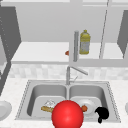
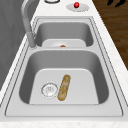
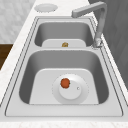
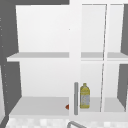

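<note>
Black right hand (image 1: 102, 114) beside plate (image 1: 87, 103), orange fruit (image 1: 84, 108), red ball (image 1: 67, 114) in front

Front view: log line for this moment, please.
right hand: by steel sink right basin, front edge | nearest: small orange fruit on round white plate | left basin: brown bread loaf

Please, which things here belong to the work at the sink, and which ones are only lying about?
Belonging: right hand at the right basin; white plate in it; small orange fruit on the plate.
Lying about: bread roll in the left basin; yellow bottle on the shelf; red ball; second plate on the left counter.
</note>
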You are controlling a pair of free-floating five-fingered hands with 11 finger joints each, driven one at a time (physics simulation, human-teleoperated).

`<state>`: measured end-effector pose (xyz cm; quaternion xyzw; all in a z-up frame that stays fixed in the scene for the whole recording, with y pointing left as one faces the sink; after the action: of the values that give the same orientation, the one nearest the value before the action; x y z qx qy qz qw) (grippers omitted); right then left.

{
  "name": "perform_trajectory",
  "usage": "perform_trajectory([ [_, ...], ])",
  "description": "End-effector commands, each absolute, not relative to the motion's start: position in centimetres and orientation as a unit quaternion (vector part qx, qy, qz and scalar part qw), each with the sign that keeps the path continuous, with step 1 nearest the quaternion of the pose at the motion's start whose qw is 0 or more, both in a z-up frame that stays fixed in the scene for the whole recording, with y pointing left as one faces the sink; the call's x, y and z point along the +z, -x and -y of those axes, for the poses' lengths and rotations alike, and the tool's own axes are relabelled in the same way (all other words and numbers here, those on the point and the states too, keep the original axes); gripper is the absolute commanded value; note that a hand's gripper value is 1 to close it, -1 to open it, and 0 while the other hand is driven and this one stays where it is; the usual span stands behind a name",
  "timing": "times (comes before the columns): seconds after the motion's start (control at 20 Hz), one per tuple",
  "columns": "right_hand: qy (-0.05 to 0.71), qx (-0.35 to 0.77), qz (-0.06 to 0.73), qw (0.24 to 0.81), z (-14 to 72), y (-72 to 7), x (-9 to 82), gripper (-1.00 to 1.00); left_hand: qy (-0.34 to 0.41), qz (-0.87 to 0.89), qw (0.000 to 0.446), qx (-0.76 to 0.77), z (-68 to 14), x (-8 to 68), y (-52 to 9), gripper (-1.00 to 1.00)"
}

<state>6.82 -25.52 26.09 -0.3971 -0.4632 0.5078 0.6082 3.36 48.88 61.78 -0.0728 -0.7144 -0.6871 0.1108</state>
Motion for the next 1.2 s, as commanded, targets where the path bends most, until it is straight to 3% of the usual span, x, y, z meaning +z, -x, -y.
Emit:
perform_trajectory([
  [0.0,0.397,0.508,0.463,0.608,25.5,-6.8,26.1,0.0,0.087,0.701,0.119,-0.698,-46.7,63.1,-2.2,-1.0],
  [0.6,0.397,0.508,0.463,0.608,25.5,-6.8,26.1,0.0,-0.008,0.683,0.202,-0.702,-40.2,64.6,-2.1,-1.0],
  [1.15,0.397,0.508,0.463,0.608,25.5,-6.8,26.1,0.0,-0.057,0.671,0.249,-0.696,-34.2,64.6,-3.9,-1.0],
])
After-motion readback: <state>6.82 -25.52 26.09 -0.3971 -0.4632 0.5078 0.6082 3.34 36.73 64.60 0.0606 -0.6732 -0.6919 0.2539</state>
